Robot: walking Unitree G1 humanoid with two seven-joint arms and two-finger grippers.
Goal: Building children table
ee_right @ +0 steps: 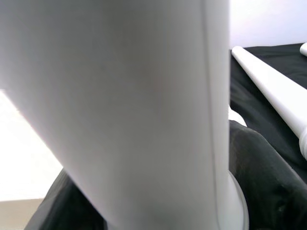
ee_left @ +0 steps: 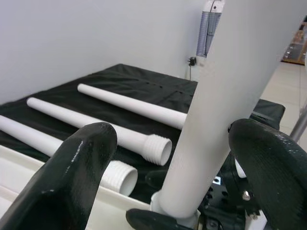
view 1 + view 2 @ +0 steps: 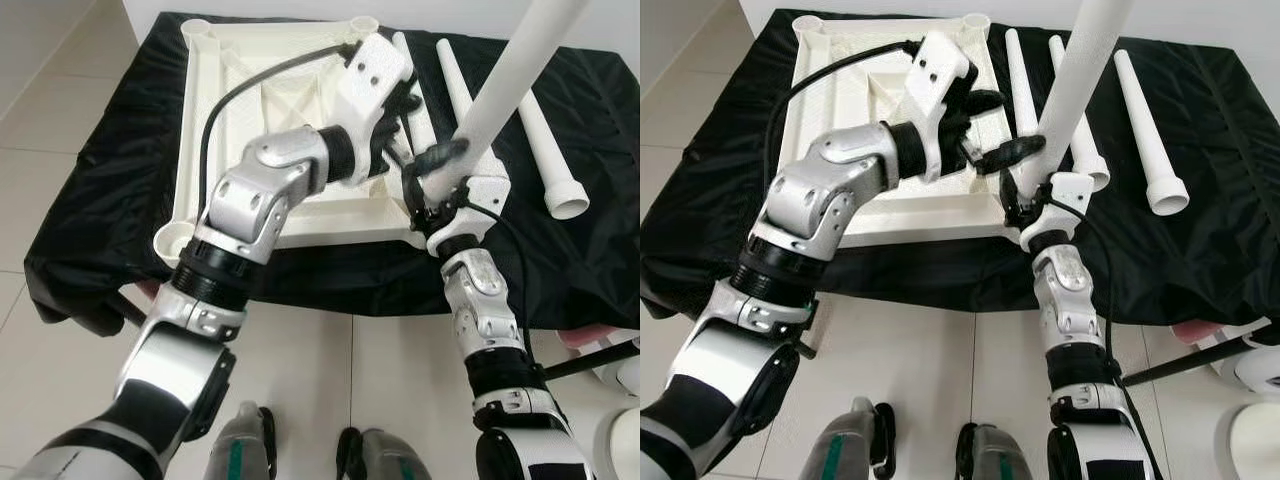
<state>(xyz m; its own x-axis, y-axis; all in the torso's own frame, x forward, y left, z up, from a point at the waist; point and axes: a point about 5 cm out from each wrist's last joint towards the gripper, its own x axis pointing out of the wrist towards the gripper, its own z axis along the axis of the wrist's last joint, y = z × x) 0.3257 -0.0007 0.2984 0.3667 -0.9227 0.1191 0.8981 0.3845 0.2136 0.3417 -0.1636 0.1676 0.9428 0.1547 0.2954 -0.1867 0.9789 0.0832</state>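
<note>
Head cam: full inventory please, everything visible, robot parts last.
Upside-down tabletop: 1, white, on the black cloth, corner sockets up.
Upright leg: 1, white, standing at the tabletop's near right corner.
Loose legs: 3, white, lying on the cloth right of the tabletop.
Black cloth: 1, covering the work surface.
Tile floor: pale, in front.
Left gripper: open, fingers either side of the upright leg.
Right gripper: shut on the upright leg near its base.
Robot feet: 2, grey, on the floor.

Black cloth point(image 3: 120, 180), pale floor tiles point(image 3: 330, 370)
</note>
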